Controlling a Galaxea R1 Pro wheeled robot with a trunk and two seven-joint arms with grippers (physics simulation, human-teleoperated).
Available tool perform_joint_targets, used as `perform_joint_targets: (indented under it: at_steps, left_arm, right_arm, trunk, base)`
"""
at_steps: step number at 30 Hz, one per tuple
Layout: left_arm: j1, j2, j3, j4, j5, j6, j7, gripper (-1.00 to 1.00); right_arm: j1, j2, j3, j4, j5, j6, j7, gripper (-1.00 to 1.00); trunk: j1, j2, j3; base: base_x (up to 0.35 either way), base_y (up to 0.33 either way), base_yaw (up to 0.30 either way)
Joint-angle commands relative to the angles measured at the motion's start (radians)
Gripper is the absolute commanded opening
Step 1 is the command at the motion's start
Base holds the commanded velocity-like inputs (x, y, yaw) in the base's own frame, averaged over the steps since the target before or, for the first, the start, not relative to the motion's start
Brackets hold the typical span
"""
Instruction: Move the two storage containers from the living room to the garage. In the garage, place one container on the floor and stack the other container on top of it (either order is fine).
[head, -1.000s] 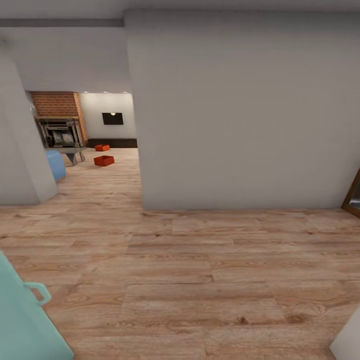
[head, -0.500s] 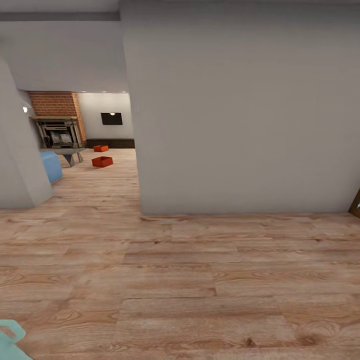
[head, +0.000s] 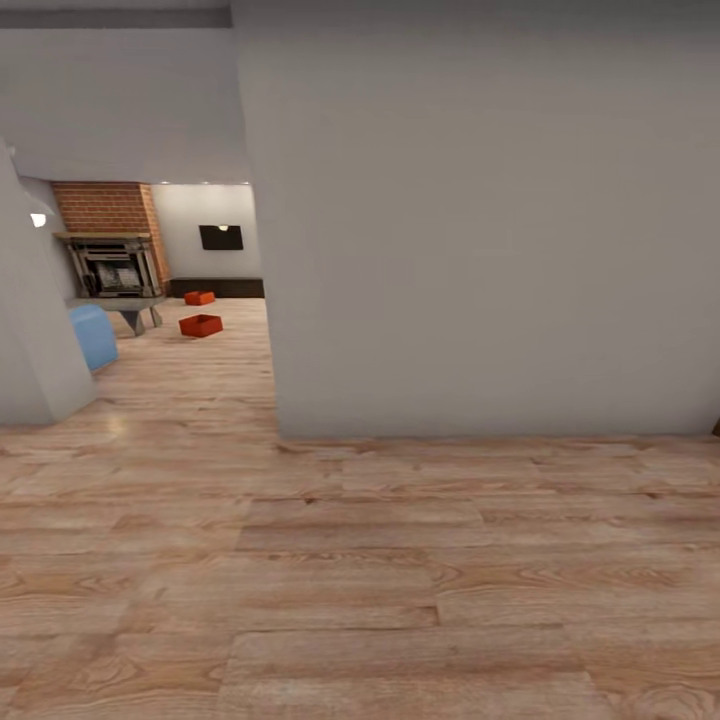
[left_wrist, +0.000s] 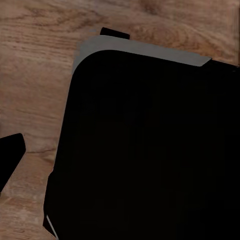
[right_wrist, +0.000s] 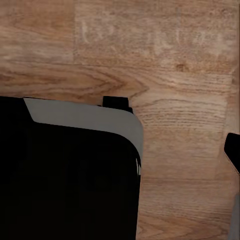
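Step in hand, I judge: drive to the bins. Wrist views show plank floor (right_wrist: 165, 55) and dark robot body (left_wrist: 150, 150); can't tell either tool's opening. Landmark: grey wall corner (head: 262, 300). Swing wide left of it. Beyond it, near bin (head: 201, 325), far bin (head: 199, 298), fireplace (head: 110, 265) behind.

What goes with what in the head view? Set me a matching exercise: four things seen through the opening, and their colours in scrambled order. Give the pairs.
Things:
1. nearer storage container
2. sofa
3. fireplace surround
4. panel on the far wall

Colours:
a. black
b. light blue
c. orange-red
d. red-brown brick

Pairs: 1-c, 2-b, 3-d, 4-a
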Motion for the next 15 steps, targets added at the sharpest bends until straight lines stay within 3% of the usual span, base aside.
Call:
perform_joint_targets:
  at_steps: [1, 15]
  left_arm:
    - [0.000, 0.000, -0.001, 0.000, 0.005, -0.001, 0.001, 1.00]
    - [0.000, -0.002, -0.001, 0.000, 0.005, -0.002, 0.001, 1.00]
  right_arm:
    - [-0.001, 0.000, 0.004, 0.003, 0.005, -0.005, -0.003, 1.00]
    - [-0.001, 0.000, -0.001, 0.003, -0.003, 0.000, -0.004, 1.00]
  trunk:
    - [0.001, 0.000, -0.001]
    - [0.001, 0.000, -0.001]
  base:
    - [0.322, 0.000, 0.000]
    - [0.322, 0.000, 0.000]
